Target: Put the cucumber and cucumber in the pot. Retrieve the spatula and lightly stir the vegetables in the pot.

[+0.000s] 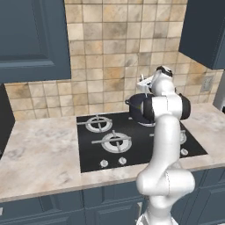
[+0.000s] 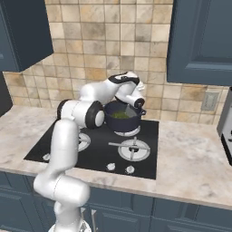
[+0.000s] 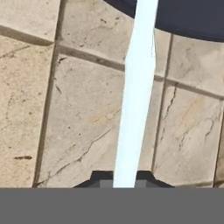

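The dark navy pot (image 2: pixel 121 122) stands on the far right burner of the stove. Green cucumber (image 2: pixel 120 115) lies inside it; I cannot separate the two pieces. My gripper (image 2: pixel 139 103) hangs over the pot's far right rim, against the tiled wall. In the hand view the gripper (image 3: pixel 122 179) is shut on the spatula (image 3: pixel 138 87), whose pale handle runs up from between the dark fingertips (image 3: pixel 98 177) toward the pot's rim (image 3: pixel 188 17). The spatula's head is hidden. In the left base view my arm covers most of the pot (image 1: pixel 136 107).
A black stove (image 2: pixel 95 156) with several burners is set in a marble counter (image 1: pixel 39 154). The tiled wall (image 1: pixel 110 52) rises close behind the pot. Blue cabinets (image 2: pixel 204 41) hang above on both sides. A wall socket (image 2: pixel 209 100) is at the right.
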### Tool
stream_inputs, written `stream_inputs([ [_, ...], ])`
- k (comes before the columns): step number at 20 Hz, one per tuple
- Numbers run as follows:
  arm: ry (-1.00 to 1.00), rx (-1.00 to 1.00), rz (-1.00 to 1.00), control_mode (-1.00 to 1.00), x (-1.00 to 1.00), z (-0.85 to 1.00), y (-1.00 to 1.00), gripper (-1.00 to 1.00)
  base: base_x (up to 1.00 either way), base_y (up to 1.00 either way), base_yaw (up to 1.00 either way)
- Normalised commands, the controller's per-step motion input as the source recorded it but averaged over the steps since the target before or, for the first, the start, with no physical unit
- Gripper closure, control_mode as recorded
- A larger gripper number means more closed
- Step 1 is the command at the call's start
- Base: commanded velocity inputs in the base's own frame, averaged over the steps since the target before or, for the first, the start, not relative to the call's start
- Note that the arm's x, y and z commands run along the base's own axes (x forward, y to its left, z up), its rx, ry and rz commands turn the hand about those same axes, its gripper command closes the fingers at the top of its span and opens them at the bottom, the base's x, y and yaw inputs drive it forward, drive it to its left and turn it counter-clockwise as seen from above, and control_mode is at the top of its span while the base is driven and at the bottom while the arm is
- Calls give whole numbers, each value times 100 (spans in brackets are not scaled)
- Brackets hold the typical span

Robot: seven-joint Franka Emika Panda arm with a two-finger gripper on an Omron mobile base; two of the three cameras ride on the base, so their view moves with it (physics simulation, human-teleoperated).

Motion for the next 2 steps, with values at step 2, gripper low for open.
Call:
stream_inputs([
  [2, -12, 0, 0, -100, 28, -21, 40, 100, 0, 0, 0],
])
